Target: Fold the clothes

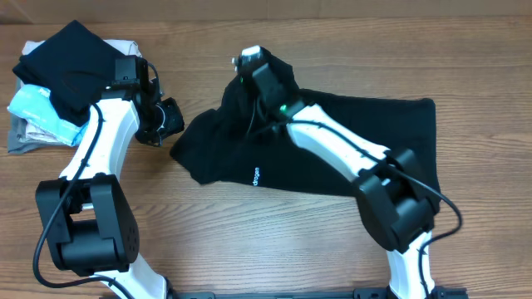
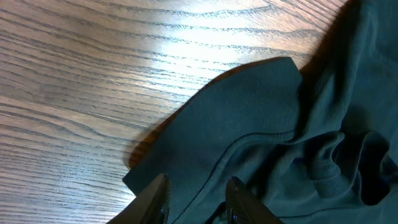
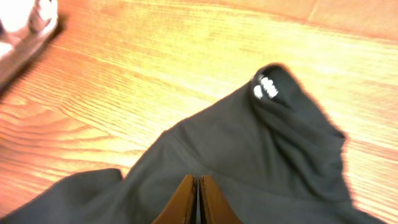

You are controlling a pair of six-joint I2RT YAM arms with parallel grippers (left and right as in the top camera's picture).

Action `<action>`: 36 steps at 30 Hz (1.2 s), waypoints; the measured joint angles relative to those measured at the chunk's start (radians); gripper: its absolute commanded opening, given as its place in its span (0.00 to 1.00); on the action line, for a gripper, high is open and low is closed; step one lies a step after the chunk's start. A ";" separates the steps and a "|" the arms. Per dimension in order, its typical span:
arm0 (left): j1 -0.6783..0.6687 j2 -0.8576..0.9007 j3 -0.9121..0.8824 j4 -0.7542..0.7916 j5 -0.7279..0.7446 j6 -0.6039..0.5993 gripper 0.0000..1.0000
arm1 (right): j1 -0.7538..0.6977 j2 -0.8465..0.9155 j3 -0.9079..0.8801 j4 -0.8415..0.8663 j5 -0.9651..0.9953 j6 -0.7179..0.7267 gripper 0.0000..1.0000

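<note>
The black shirt (image 1: 349, 141) lies spread across the middle and right of the table, its left part bunched and rumpled. My right gripper (image 1: 252, 65) is at the shirt's upper left, above the cloth. In the right wrist view its fingers (image 3: 198, 199) are pressed together with black fabric lying below them, and the collar's white tag (image 3: 264, 88) shows beyond. My left gripper (image 1: 169, 123) sits at the shirt's left edge. In the left wrist view it (image 2: 196, 196) stands open, the shirt's hem (image 2: 249, 112) lying under and between the fingers.
A stack of folded garments (image 1: 50, 83) sits at the far left corner, a black one on top over light-blue and grey ones. Its edge shows in the right wrist view (image 3: 25, 25). Bare wooden table (image 1: 249, 241) runs along the front.
</note>
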 measured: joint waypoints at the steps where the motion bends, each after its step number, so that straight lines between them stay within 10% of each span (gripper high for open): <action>1: 0.000 0.000 0.000 0.000 0.000 0.000 0.34 | -0.005 -0.013 0.020 -0.047 -0.018 0.001 0.07; 13: 0.000 0.000 0.000 0.000 0.000 0.000 0.34 | 0.020 -0.043 0.045 -0.575 -0.278 0.042 0.04; 36: 0.000 0.000 0.000 0.000 0.000 0.000 0.35 | 0.021 -0.005 -0.153 -0.358 -0.267 0.116 0.04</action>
